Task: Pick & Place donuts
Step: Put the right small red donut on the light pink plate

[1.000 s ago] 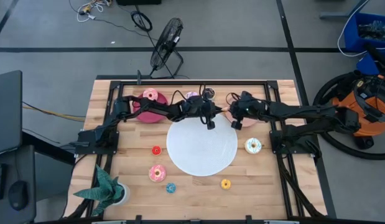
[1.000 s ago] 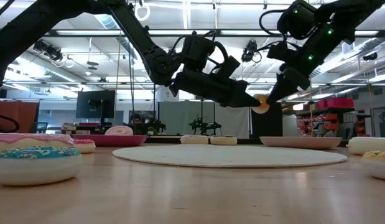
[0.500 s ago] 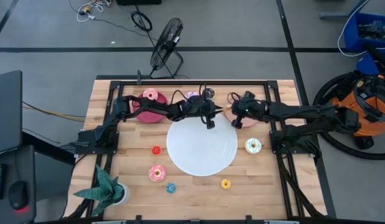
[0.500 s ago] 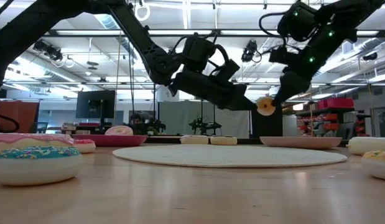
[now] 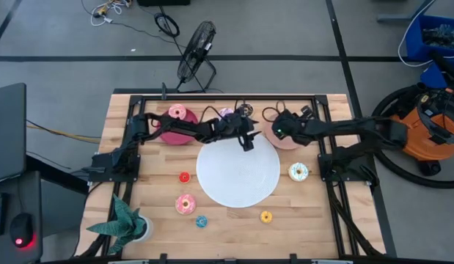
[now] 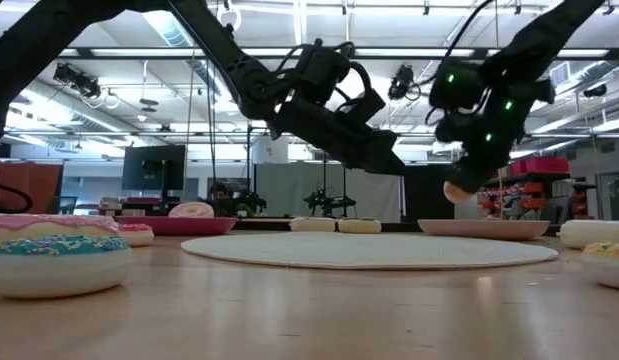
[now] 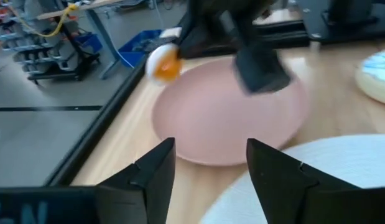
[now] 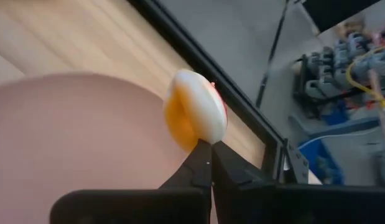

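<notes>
Surface: wooden table (image 5: 138, 183) on a grey floor, a black fan (image 5: 196, 45) behind it; I work at its far side.
My right gripper (image 8: 204, 147): fingers pinched fully together on a small donut with orange frosting (image 8: 193, 117), which stands on edge just past my fingertips.
Donut's place: held in the air above the salmon-pink plate (image 8: 68, 137), over its rim, not touching it.
Change, right: a second ago I met my other arm beside the big white disc (image 5: 238, 173) with this donut between the two of us; now it is mine alone and I have carried it away over the plate, lower in the low view.
My left gripper (image 7: 211, 165): fingers spread apart, nothing between them, above the far rim of the disc.
Change, left: it was closed on the donut a second ago; since then it has let go and drawn back a little.
Donut from my left gripper: ahead of it, well apart, across the plate.
Farther out: a pink donut (image 5: 177, 111) on the crimson plate (image 5: 168, 130) beyond my left arm; a white donut (image 5: 298, 171) beside the disc; a red (image 5: 185, 177), pink (image 5: 185, 204), blue (image 5: 202, 221) and yellow (image 5: 266, 216) donut at the near side.
</notes>
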{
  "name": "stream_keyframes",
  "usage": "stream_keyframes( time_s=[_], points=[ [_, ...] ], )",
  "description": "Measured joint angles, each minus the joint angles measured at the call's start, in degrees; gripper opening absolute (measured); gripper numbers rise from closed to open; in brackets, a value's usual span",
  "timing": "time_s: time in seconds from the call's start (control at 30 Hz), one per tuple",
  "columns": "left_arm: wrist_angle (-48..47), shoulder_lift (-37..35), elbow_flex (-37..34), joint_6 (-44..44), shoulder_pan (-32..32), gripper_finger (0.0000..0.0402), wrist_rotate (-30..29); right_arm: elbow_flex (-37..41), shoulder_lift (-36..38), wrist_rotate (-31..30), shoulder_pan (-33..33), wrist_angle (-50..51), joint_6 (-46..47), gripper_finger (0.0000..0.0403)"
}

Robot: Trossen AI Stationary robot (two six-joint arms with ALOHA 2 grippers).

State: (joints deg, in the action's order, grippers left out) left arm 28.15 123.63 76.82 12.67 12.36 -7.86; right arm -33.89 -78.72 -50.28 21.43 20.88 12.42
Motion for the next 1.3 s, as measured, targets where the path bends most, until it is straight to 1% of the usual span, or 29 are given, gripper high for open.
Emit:
stream_keyframes(
  time_s=[0.17, 0.37, 0.43, 0.5, 0.57, 0.67, 0.77, 0.87, 0.97, 1.13, 1.23, 1.3],
  points=[
    [-0.59, 0.00, 0.00, 1.67, -1.60, 0.0185, -0.02, -1.67, -7.41, -0.10, 0.13, -2.42, -0.88, 0.0000],
    [-0.67, 0.00, 0.00, 3.43, -2.78, 0.0177, 0.00, -3.39, -11.80, 2.11, 0.13, -5.06, -2.46, 0.0000],
    [-0.73, 0.00, 0.00, 3.52, -2.99, 0.0177, -0.04, -3.43, -12.62, -0.16, 0.13, -5.94, -2.04, 0.0000],
    [-0.87, 0.00, 0.00, 3.65, -2.99, 0.0177, -0.03, -3.43, -13.25, -4.32, 0.11, -5.73, -0.19, 0.0000],
    [-1.13, 0.00, 0.00, 3.65, -2.98, 0.0177, -0.03, -3.43, -13.79, -5.59, 0.18, -5.61, 1.26, 0.0000],
    [-1.09, 0.00, 0.00, 3.64, -2.97, 0.0177, -0.04, -3.43, -15.02, -3.81, 0.63, -6.69, 1.46, 0.0000],
    [-1.12, 0.00, 0.00, 3.63, -2.97, 0.0177, -0.04, -3.43, -16.54, -1.47, 0.86, -8.97, -0.82, 0.0000],
    [-1.16, 0.00, 0.00, 3.63, -2.99, 0.0177, -0.02, -3.44, -17.34, 2.58, 0.87, -11.38, -3.38, 0.0000],
    [-1.18, 0.00, 0.00, 3.63, -2.95, 0.0177, -0.04, -3.45, -17.33, 7.53, 0.87, -12.16, -5.76, 0.0009],
    [-1.54, 0.00, 0.00, 3.63, -2.95, 0.0177, -0.04, -3.45, -17.29, 9.14, 0.89, -12.24, -7.47, 0.0038],
    [-1.79, 0.00, 0.00, 3.63, -2.95, 0.0177, -0.04, -3.45, -16.83, 10.19, 0.85, -12.08, -8.40, 0.0067],
    [-1.92, 0.00, 0.00, 3.63, -2.95, 0.0177, -0.04, -3.45, -16.03, 12.01, 0.85, -12.19, -10.09, 0.0090]
  ],
)
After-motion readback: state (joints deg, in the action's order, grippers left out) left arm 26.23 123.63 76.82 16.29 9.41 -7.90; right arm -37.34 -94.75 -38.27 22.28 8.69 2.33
